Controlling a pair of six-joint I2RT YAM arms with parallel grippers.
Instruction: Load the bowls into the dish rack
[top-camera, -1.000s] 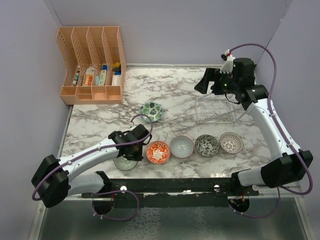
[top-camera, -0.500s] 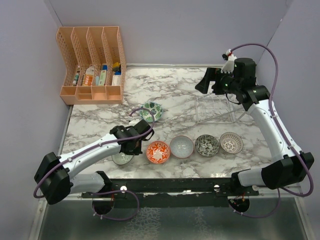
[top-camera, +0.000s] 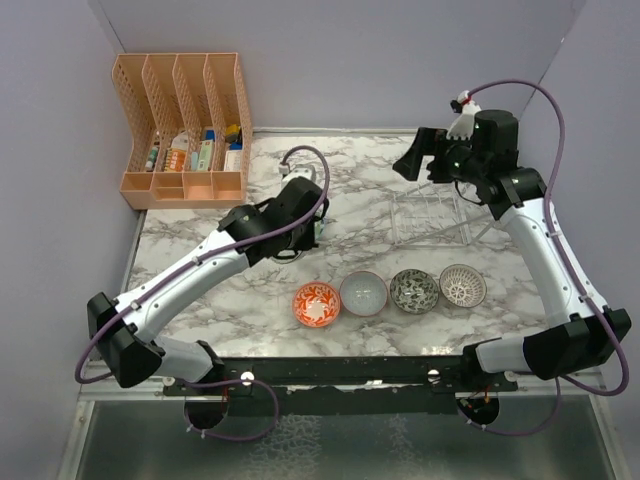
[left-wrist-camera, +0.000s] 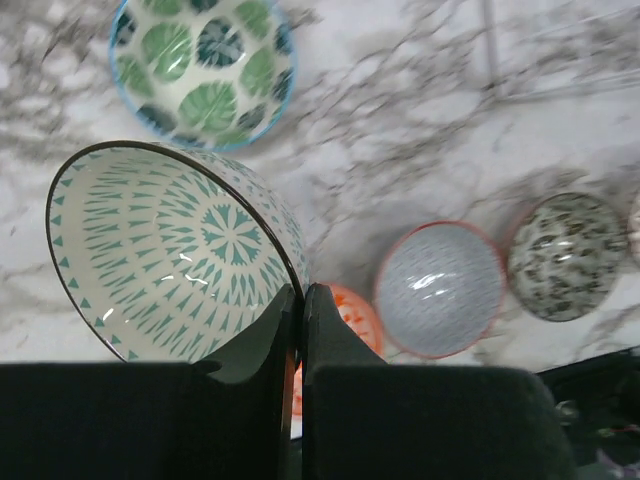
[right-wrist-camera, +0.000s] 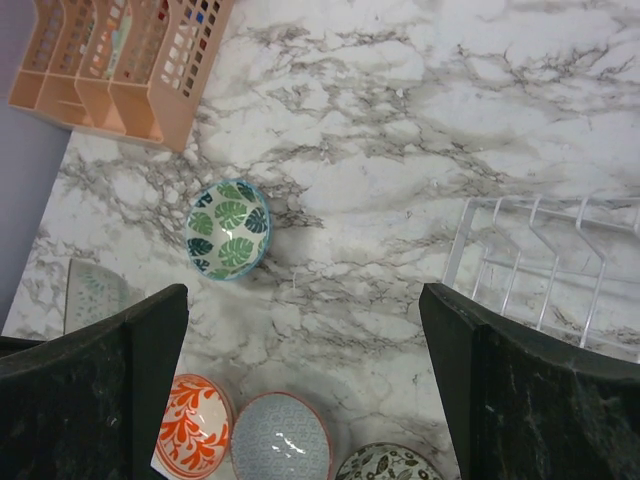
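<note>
My left gripper (left-wrist-camera: 300, 290) is shut on the rim of the pale green bowl (left-wrist-camera: 170, 250) and holds it tilted in the air above the table, just near of the green-leaf bowl (left-wrist-camera: 203, 68). In the top view the left gripper (top-camera: 308, 220) covers most of the green-leaf bowl. The red-orange bowl (top-camera: 316, 304), blue-grey bowl (top-camera: 363, 293), dark speckled bowl (top-camera: 414, 290) and lattice bowl (top-camera: 462, 285) stand in a row near the front. The clear dish rack (top-camera: 430, 215) holds no bowls. My right gripper (top-camera: 425, 160) is open and empty, high over the rack's far left corner.
An orange file organizer (top-camera: 185, 125) with small items stands at the back left. The side walls close in the marble table (top-camera: 350, 170) on left and right. The rack's ribs (right-wrist-camera: 540, 270) show at the right of the right wrist view.
My left gripper has lifted the pale green bowl off the table's front left and carried it back and to the right, to just near of the green-leaf bowl. The right arm has barely moved.
</note>
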